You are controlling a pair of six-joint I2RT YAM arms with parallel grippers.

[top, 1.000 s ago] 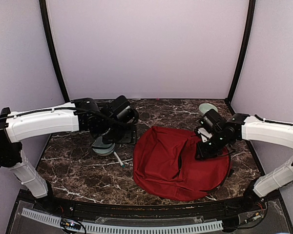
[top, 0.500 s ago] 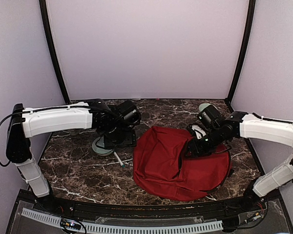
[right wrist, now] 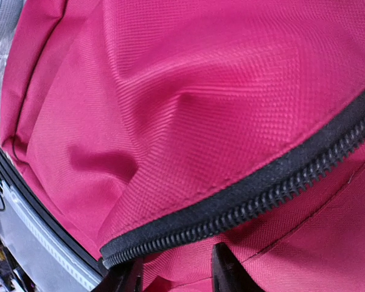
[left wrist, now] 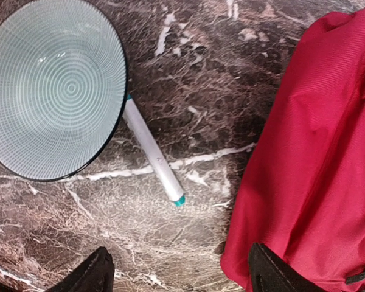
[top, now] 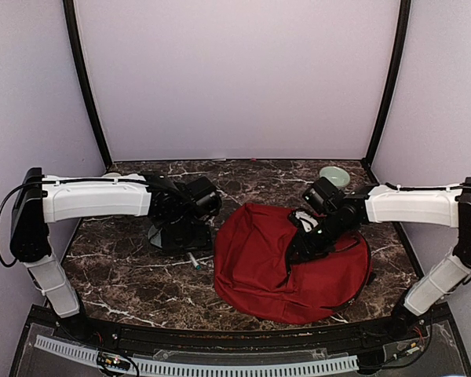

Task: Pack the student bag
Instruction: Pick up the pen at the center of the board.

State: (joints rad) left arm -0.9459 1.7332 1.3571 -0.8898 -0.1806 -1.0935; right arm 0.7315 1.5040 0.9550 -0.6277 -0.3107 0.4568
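The student bag (top: 259, 267), dark red with a black zipper (right wrist: 261, 194), lies flat on the marble table at centre right. My right gripper (top: 302, 239) is pressed down on the bag's upper middle. In the right wrist view its fingers (right wrist: 225, 271) stand partly open astride a fold of red fabric just below the zipper. My left gripper (left wrist: 179, 277) hovers open over bare table left of the bag (left wrist: 316, 152), with nothing between its fingers. A white pen (left wrist: 153, 155) with a teal tip lies just ahead of it.
A pale green patterned bowl (left wrist: 52, 85) sits on the table touching the pen's far end. In the top view my left arm mostly hides it. A second green bowl (top: 334, 174) stands at the back right. The pen (top: 195, 261) lies left of the bag.
My right gripper slid left across the bag toward its middle, and its jaws widened. My left gripper moved down and nearer, now covering the bowl in the top view.
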